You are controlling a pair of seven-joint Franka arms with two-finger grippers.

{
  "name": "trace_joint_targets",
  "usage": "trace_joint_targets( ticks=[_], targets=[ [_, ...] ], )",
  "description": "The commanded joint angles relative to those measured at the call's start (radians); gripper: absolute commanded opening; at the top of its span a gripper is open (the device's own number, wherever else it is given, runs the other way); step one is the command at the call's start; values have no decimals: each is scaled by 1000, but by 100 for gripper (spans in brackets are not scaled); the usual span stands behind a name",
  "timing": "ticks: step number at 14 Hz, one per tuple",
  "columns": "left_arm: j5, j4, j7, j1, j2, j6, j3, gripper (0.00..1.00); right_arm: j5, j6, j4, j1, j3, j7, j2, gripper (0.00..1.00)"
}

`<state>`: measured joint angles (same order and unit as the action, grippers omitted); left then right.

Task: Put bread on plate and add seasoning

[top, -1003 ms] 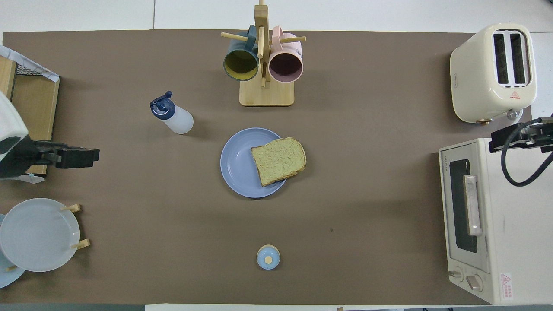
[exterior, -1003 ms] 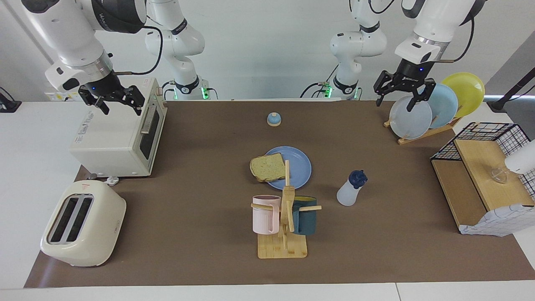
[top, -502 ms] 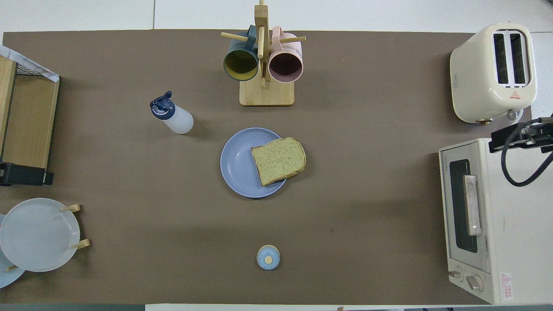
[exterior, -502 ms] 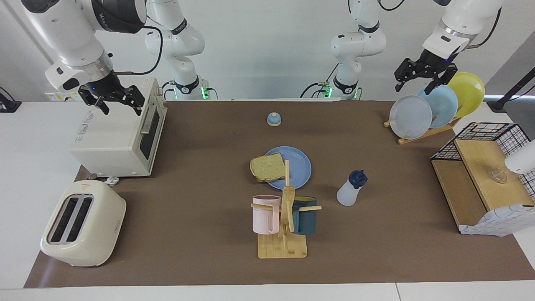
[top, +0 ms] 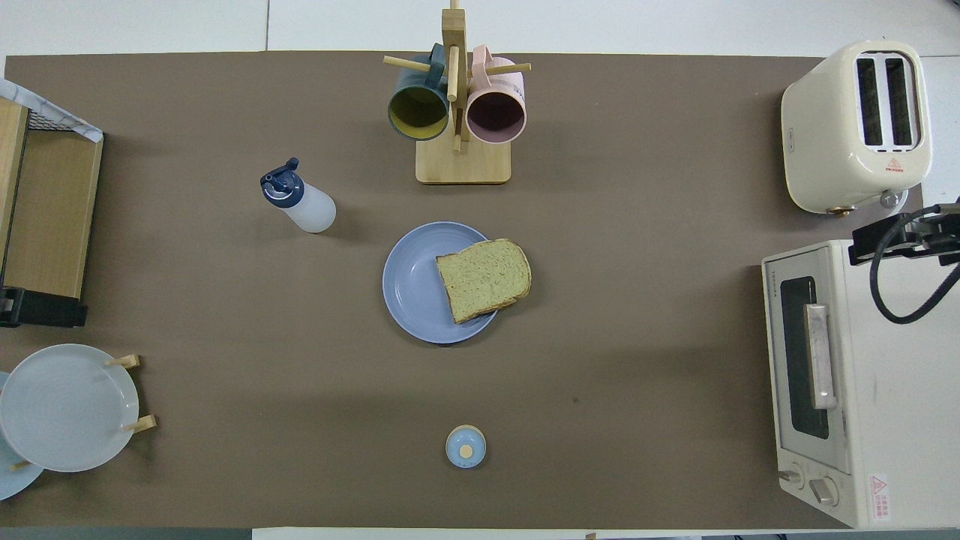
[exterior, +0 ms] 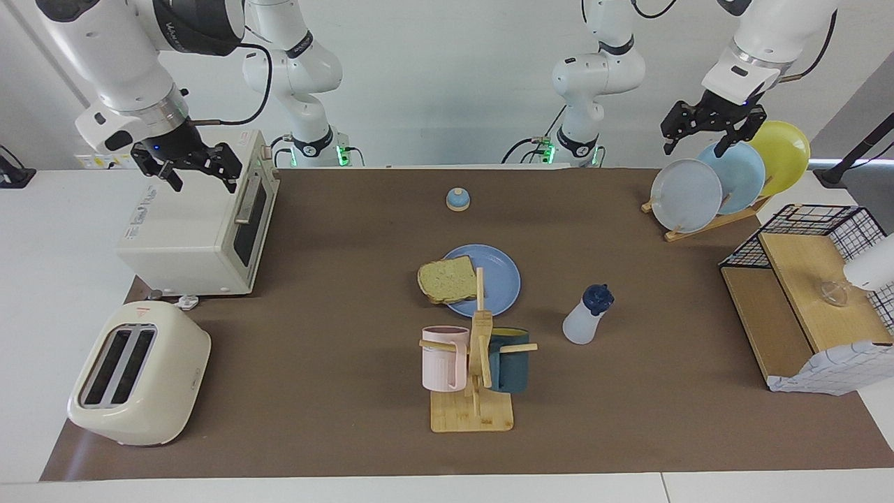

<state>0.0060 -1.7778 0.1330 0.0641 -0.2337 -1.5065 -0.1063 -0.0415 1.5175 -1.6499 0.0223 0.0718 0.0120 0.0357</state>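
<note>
- Bread [exterior: 447, 279] lies on plate [exterior: 497, 274], overhanging its rim; seasoning [exterior: 587, 316] upright beside it, untouched.
- Left fingers [exterior: 705, 130] released over plate rack [exterior: 705, 222], right fingers [exterior: 200, 172] released over oven [exterior: 192, 237]; both well apart from the bread.

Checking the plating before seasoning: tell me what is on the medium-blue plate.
Only the bread lies on the plate, overhanging its rim toward the right arm's end. The plate surface beneath the slice is covered.
</note>
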Motion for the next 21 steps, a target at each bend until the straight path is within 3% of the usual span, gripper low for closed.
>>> trace_joint_targets(
  ticks=[1,6,9,17,21],
  targets=[
    [25,20,-22,-12,5,-18,2,100,22,1,1,-7,0,31,3,100],
    [-24,175,-30,-26,120,55,20,100,20,1,-1,-7,2,31,3,100],
    [-32,221,-108,-133,169,51,107,100,20,1,1,-7,2,31,3,100],
    [-29,163,-102,-148,192,-21,122,100,20,1,1,-7,2,31,3,100],
    [-29,199,-112,-173,238,-35,131,100,22,1,1,-7,2,31,3,100]
  ],
)
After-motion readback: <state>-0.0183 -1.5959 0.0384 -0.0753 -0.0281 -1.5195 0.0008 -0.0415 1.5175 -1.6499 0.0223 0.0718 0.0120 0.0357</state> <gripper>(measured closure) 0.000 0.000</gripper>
